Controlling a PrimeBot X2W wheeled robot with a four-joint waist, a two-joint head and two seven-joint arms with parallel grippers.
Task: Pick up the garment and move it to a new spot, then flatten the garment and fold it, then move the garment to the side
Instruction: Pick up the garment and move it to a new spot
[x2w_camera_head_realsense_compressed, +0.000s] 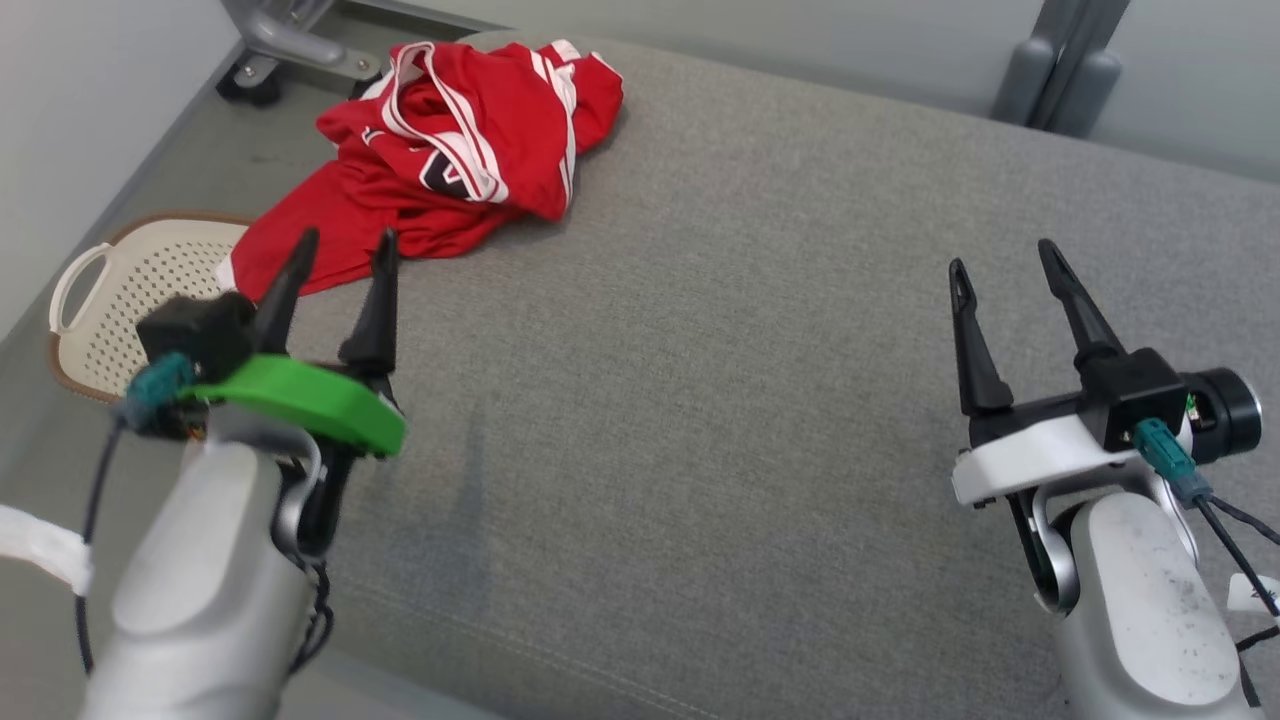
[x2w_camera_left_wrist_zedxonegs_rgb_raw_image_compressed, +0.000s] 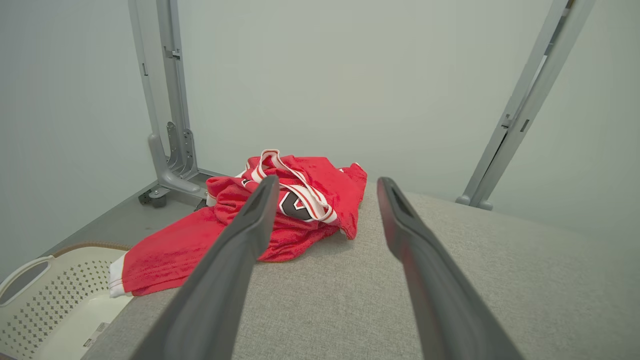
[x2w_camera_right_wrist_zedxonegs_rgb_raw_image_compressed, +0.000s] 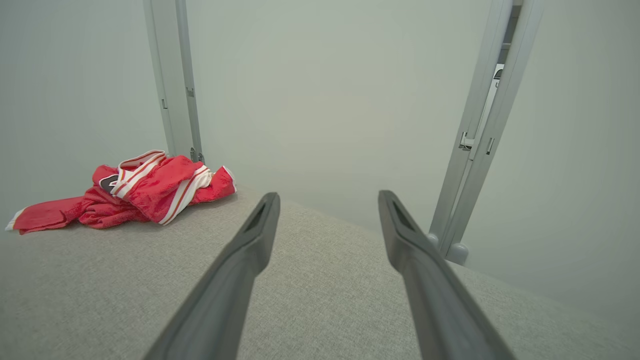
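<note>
Garment (x2w_camera_head_realsense_compressed: 470, 150), red with white stripes, lies crumpled at the far left corner of the grey upholstered bench (x2w_camera_head_realsense_compressed: 760, 340). A flatter part of it trails toward the bench's left edge, next to a cream perforated basket (x2w_camera_head_realsense_compressed: 150, 265) that stands on the floor beside the bench; whether cloth and basket touch cannot be told. The left gripper (x2w_camera_head_realsense_compressed: 349, 235) is over the near left part of the bench, its fingers (x2w_camera_head_realsense_compressed: 375, 300) spread apart and holding nothing, aimed at the garment with the tips near the trailing part. In the left wrist view the garment (x2w_camera_left_wrist_zedxonegs_rgb_raw_image_compressed: 300, 210) sits just past the fingertips of the left gripper (x2w_camera_left_wrist_zedxonegs_rgb_raw_image_compressed: 326, 181). The right gripper (x2w_camera_head_realsense_compressed: 1003, 256) is over the bench's right side, well apart from the garment, fingers likewise released and empty; its own view shows the garment (x2w_camera_right_wrist_zedxonegs_rgb_raw_image_compressed: 150, 190) far off to the left. Grey metal frame posts (x2w_camera_right_wrist_zedxonegs_rgb_raw_image_compressed: 175, 90) rise behind the bench.
</note>
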